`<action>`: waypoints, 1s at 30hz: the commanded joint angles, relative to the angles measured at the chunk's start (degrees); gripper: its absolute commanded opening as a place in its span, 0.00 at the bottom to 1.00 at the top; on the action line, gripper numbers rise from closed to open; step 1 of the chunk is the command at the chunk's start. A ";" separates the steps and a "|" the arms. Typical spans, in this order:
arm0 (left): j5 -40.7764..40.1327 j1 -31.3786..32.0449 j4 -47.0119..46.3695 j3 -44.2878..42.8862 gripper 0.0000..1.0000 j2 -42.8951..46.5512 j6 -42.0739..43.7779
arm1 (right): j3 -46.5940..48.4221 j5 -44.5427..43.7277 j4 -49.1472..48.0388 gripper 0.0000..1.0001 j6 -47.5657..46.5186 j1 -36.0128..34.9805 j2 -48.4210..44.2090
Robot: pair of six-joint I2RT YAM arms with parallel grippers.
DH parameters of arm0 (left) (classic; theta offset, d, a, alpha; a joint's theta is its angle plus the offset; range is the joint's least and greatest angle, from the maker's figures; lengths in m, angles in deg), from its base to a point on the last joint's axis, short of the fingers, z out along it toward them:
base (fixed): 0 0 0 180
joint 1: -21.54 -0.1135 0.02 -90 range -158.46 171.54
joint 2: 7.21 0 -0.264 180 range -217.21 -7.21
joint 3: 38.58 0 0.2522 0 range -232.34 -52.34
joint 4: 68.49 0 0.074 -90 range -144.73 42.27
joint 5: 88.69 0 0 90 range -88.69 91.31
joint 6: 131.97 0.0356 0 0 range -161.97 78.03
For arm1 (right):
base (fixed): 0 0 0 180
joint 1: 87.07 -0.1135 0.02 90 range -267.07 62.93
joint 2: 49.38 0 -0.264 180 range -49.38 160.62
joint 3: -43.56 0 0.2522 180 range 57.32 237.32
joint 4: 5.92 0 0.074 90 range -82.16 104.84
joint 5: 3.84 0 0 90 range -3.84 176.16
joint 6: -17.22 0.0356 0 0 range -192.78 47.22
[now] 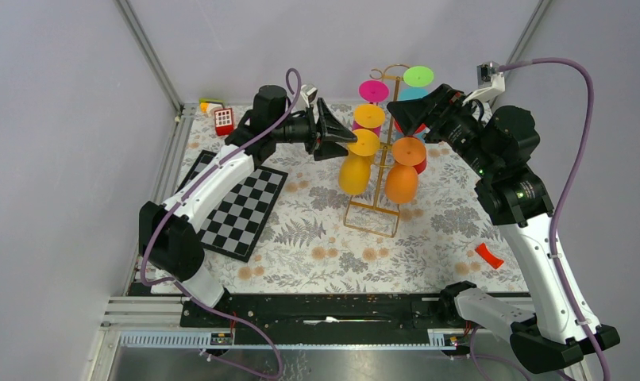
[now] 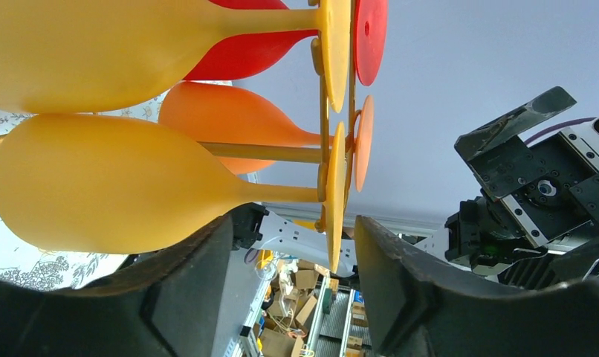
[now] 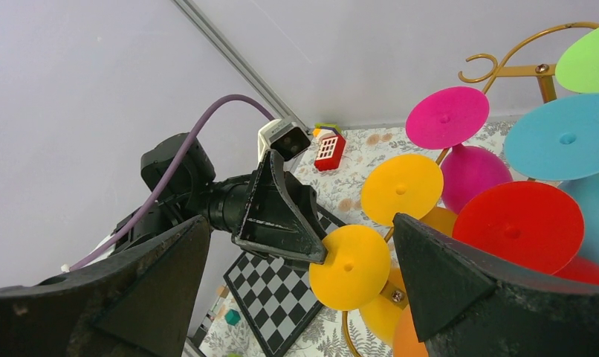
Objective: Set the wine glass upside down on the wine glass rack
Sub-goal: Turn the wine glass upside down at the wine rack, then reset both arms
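A yellow wine glass (image 1: 354, 175) hangs upside down on the left side of the gold wine glass rack (image 1: 372, 218), its round foot (image 1: 364, 143) resting on a wire arm. My left gripper (image 1: 341, 136) is open around that foot. In the left wrist view the foot's edge (image 2: 335, 201) and the stem sit between the two spread fingers (image 2: 185, 290), and the bowl (image 2: 96, 182) lies just above the left finger. My right gripper (image 1: 404, 111) hovers wide open and empty at the rack's upper right. The right wrist view shows the yellow foot (image 3: 348, 266) at the left gripper's (image 3: 282, 216) tips.
The rack also carries several other glasses: pink (image 1: 373, 90), green (image 1: 418, 76), red (image 3: 516, 227), blue (image 3: 564, 145) and orange (image 1: 402, 182). A checkerboard (image 1: 241, 210) lies at the left, a red toy (image 1: 224, 119) at the back left, and a red piece (image 1: 488, 255) at the right.
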 commanded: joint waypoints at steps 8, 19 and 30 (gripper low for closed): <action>-0.22 -0.84 -3.85 -2.09 0.98 4.71 2.36 | -0.33 -2.00 -1.86 0.99 0.34 0.32 -0.50; -0.39 -4.95 -4.18 1.03 0.99 7.11 3.27 | -0.16 -2.49 -1.78 1.00 -0.71 0.32 -0.17; -3.16 -15.97 12.81 1.65 0.99 10.23 16.18 | 6.76 -10.46 10.10 1.00 -12.60 1.04 2.18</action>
